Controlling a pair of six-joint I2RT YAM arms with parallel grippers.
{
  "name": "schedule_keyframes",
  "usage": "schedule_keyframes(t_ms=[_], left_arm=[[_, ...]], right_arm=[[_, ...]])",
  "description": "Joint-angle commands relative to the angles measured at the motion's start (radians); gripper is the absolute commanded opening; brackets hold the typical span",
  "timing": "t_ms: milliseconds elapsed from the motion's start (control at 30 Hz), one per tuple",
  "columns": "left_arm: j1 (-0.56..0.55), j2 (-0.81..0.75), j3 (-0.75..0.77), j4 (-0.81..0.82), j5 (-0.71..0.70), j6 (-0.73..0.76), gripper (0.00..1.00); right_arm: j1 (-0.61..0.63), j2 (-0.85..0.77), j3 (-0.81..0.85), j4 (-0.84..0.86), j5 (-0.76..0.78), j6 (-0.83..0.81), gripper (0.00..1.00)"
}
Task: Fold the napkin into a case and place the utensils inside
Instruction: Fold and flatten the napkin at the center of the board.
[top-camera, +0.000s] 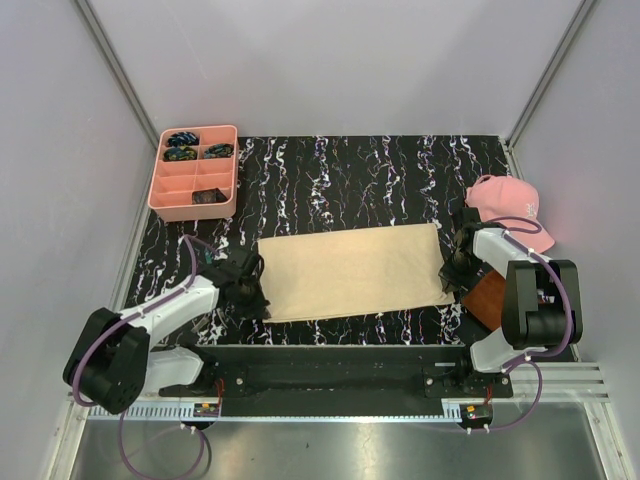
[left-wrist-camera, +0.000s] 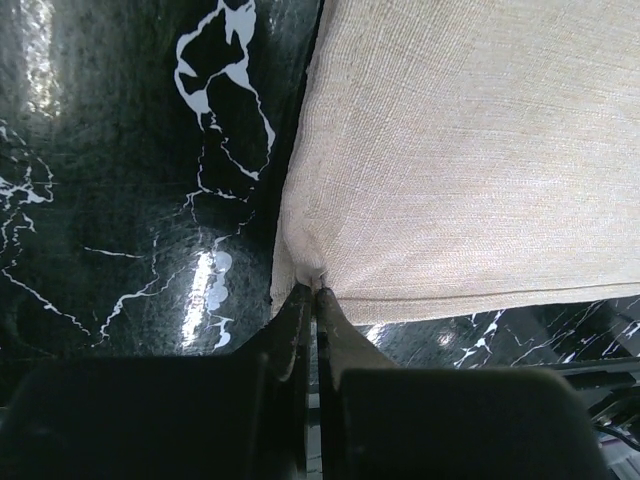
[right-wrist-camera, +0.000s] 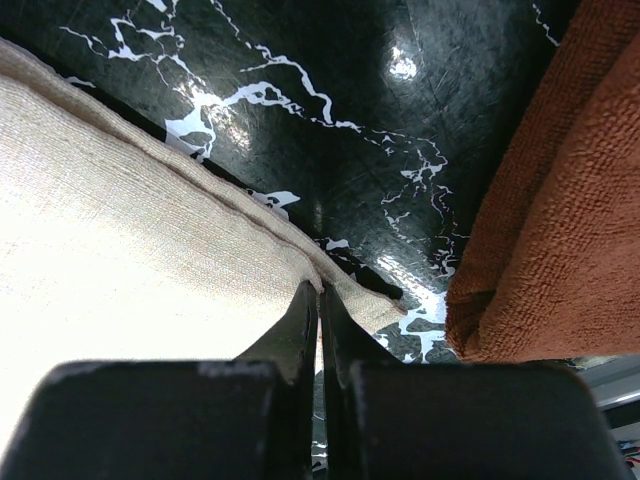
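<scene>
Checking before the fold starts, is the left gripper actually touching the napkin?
Touching. The left wrist view shows the left gripper shut on a corner of the napkin, with the cloth puckered up where the fingertips pinch it.

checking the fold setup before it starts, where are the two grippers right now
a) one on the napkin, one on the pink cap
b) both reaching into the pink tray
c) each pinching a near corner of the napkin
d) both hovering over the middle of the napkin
c, the left gripper is closed on the near left corner of the napkin, and the right gripper is closed on its near right corner.
</scene>
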Motion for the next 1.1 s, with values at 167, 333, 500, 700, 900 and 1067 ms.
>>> schedule_keyframes(t_ms=[167, 333, 500, 700, 900, 1067], left_arm=[[-0.014, 0.023, -0.042, 0.030, 0.008, -0.001, 0.00], [-0.014, -0.044, -0.058, 0.017, -0.020, 0.010, 0.00], [-0.014, -0.038, -0.035, -0.013, -0.017, 0.011, 0.00], [-0.014, -0.069, -0.019, -0.029, -0.003, 0.023, 0.00], [-0.014, -0.086, -0.042, -0.032, 0.005, 0.025, 0.00], [-0.014, -0.094, -0.051, -0.032, 0.008, 0.034, 0.11]], right_arm=[[-0.005, 0.030, -0.011, 0.032, 0.031, 0.019, 0.00], [-0.004, 0.030, -0.013, 0.035, 0.026, 0.021, 0.00], [-0.004, -0.002, -0.010, 0.032, 0.023, 0.016, 0.00], [-0.004, -0.059, 0.023, -0.017, 0.057, 0.002, 0.00], [-0.006, -0.073, 0.004, -0.026, 0.042, 0.007, 0.07], [-0.004, -0.087, -0.005, -0.031, 0.033, -0.001, 0.18]])
